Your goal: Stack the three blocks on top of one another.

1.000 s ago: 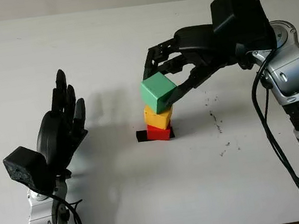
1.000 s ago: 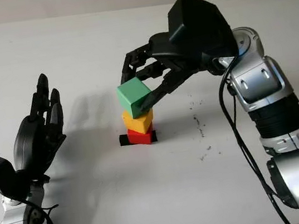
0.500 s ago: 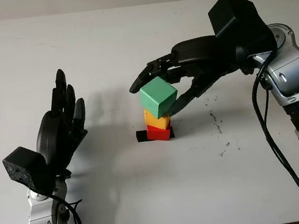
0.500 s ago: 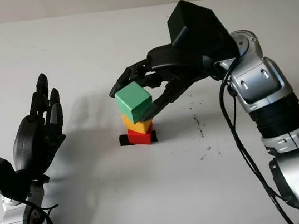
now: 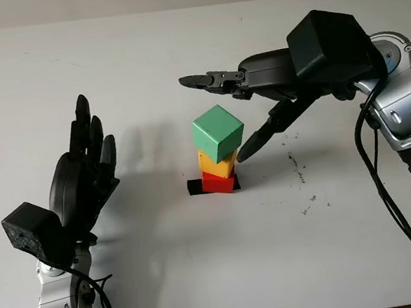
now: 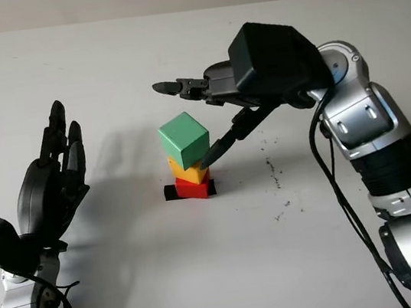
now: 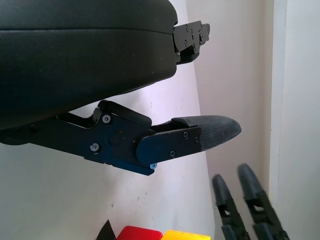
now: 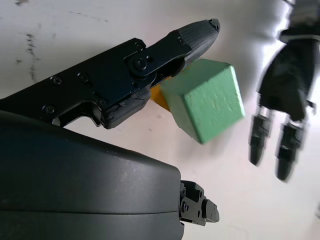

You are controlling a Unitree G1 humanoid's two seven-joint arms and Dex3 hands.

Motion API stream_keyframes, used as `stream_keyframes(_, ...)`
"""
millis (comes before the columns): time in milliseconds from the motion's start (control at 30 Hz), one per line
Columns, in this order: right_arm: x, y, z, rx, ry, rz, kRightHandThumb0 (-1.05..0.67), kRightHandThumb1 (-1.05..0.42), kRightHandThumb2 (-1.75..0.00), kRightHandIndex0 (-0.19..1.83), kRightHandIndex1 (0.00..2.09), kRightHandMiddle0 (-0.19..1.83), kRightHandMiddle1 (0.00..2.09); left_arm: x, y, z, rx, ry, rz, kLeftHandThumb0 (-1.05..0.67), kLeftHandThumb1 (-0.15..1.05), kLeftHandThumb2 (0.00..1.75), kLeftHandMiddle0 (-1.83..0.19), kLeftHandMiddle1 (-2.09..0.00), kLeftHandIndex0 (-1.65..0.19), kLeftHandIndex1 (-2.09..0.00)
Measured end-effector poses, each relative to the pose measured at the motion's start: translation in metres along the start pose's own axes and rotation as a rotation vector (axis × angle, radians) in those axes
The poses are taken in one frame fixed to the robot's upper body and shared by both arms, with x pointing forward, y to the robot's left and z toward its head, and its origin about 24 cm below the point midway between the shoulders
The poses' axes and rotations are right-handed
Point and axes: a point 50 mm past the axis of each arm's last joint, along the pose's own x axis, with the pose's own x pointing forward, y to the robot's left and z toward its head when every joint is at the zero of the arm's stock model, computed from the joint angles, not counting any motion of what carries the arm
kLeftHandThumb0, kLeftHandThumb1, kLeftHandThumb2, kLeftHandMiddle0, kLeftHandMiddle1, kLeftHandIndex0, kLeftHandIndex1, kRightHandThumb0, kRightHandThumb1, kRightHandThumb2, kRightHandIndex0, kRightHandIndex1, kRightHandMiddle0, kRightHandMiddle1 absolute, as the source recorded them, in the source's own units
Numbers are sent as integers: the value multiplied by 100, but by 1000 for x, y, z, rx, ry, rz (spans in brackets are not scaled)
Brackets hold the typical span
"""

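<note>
Left eye view first: the green block [image 5: 219, 133] sits skewed atop the yellow block [image 5: 217, 164], which rides the red block [image 5: 218, 182] near the middle of the table [image 5: 208, 277], so the tower looks complete. The right hand [image 5: 234, 115] brackets the top block with nothing in its grip, one fingertip low beside the yellow block, probably to leave the stack undisturbed. The left hand [image 5: 85, 176] hangs released toward the table's left edge, clear of the work. Right wrist view now: a finger [image 8: 192, 32] crosses close by the green block's corner, and whether it touches is hard to say.
</note>
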Motion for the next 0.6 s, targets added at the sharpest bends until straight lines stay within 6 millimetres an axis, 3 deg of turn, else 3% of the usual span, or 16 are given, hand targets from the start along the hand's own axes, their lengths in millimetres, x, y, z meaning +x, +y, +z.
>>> stream_keyframes(167, -23, -8, -5, 74, -131, -135, -103, -99, -11, -19, 0, -19, 0, 0, 1, 0, -2, -3, 1, -66, 105, 56, 19, 0, 19, 0)
stream_keyframes(333, -38, -4, -23, 165, -239, -286, -97, -105, -65, -19, 0, -19, 0, -1, 2, 0, -9, -5, 5, -65, 105, 56, 19, 0, 19, 0)
stream_keyframes(467, -38, 13, -46, 307, -251, -397, -89, -105, -74, -19, 0, -19, 0, -1, 2, 1, -9, -8, 1, -65, 105, 57, 19, 0, 19, 0)
stream_keyframes(600, -28, 44, -66, 465, -246, -530, -87, -105, -77, -19, 0, -19, 0, -1, 1, 0, -11, -8, -2, -64, 105, 57, 19, 0, 19, 0)
